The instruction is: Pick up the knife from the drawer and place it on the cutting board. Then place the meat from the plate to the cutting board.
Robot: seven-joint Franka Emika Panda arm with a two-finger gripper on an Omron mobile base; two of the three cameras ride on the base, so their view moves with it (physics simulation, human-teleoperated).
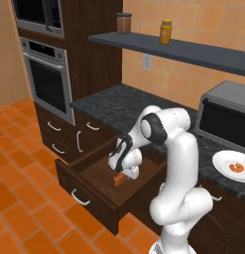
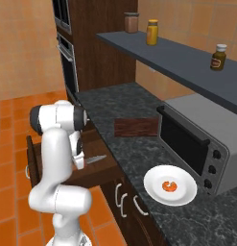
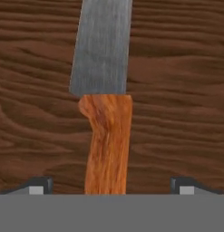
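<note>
End effector (image 3: 109, 186) fingertips straddle knife (image 3: 106, 113) handle, spread wide.

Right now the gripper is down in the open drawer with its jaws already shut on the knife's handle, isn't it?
Not quite: the hand view shows the gripper open, its fingertips standing clear either side of the knife handle in the drawer.

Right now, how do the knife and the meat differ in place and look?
The knife lies flat in the open drawer under the open pincer; the meat sits on the white plate. The knife is long and straight, the meat small and curved. Both are untouched.
</note>
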